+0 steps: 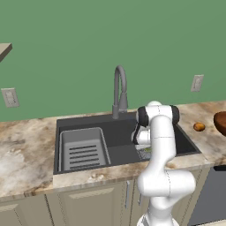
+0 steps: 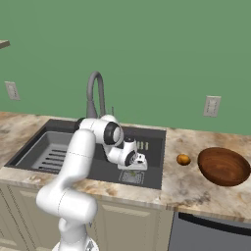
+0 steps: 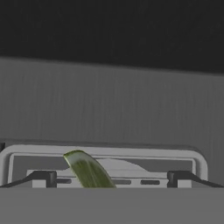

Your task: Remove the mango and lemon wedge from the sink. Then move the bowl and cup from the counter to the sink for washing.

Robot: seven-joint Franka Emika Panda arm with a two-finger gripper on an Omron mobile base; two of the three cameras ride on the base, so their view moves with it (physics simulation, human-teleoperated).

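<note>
While hand (image 3: 111, 178) gapes, lemon wedge (image 3: 89, 169) – green, curved, pointed sliver.

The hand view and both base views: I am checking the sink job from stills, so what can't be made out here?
- Yellowish-green pointed lemon wedge: hand view, lower end cut off at the bottom.
- Wide reddish-brown bowl: left base view, cut by the right edge.
- Dark grey sink basin: its right floor is largely hidden by the white arm in the left base view.
- Open tool: hand view, whether it touches the wedge is unclear.
</note>
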